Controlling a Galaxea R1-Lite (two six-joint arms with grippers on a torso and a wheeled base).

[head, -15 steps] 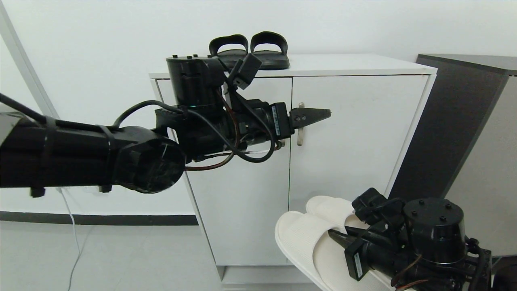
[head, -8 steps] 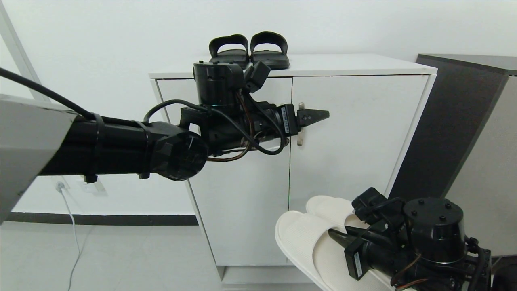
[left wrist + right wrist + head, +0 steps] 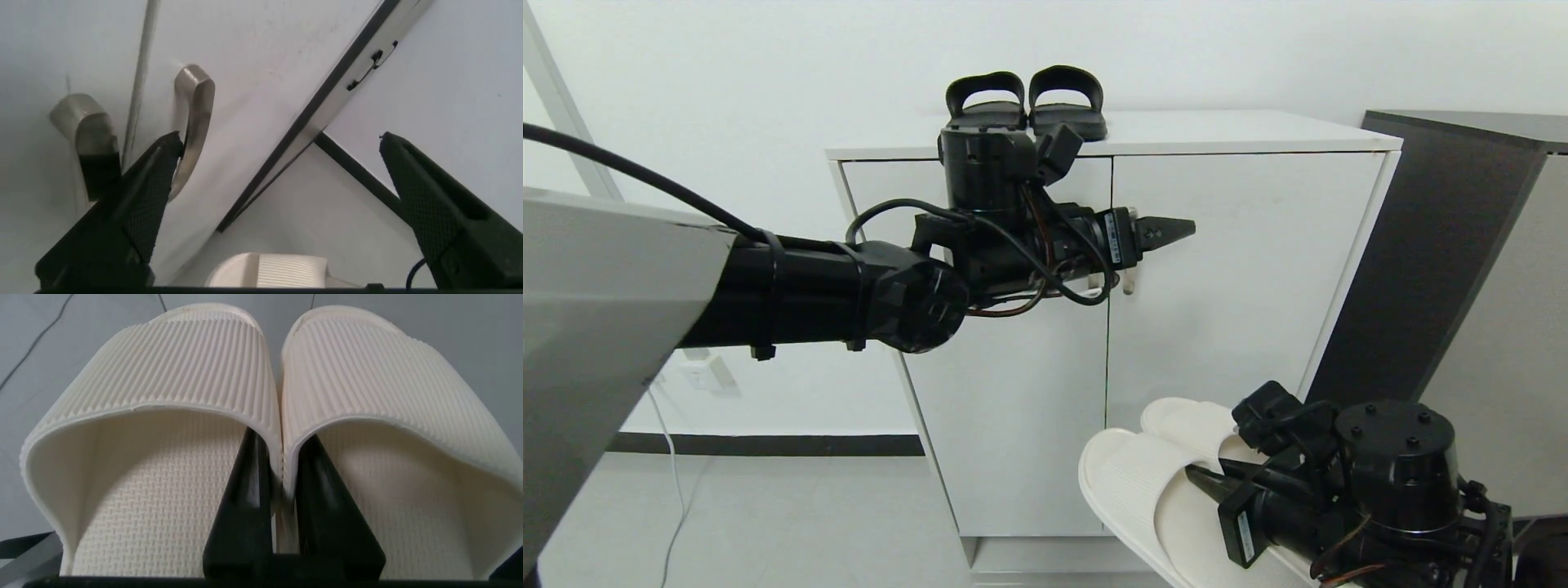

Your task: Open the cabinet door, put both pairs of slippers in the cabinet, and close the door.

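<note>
The handle [image 3: 1129, 282] of the right door [image 3: 1241, 269] was mounted upright just beside the centre seam of the cabinet [image 3: 1258, 131], long axis vertical, and both doors were closed. The left gripper [image 3: 1170, 231] was held level in front of that door at the handle's upper end, its tips pointing toward the robot's right. In the left wrist view the left gripper [image 3: 279, 140] had its jaws spread wide. The handle [image 3: 194, 114] lay just inside one finger [image 3: 151, 196], with the spread running across the handle's long axis. Contact could not be confirmed. A second handle [image 3: 88, 143] on the left door [image 3: 1013, 408] sat just across the seam, close enough to be caught by mistake. The left arm was clearly the nearer one, so the coming move was judged to be a closing of the jaws on the handle followed by a pull. The right gripper [image 3: 1207, 482] was low in front of the right door, its fingers pressed together on the adjoining inner walls of the white slippers [image 3: 1135, 482], pinching both. That pair hung near the door's likely swing path and could obstruct it. The black slippers [image 3: 1025, 102] rested side by side on the cabinet top, well apart from both grippers. A dark unit [image 3: 1462, 245] stood against the cabinet's right side.
</note>
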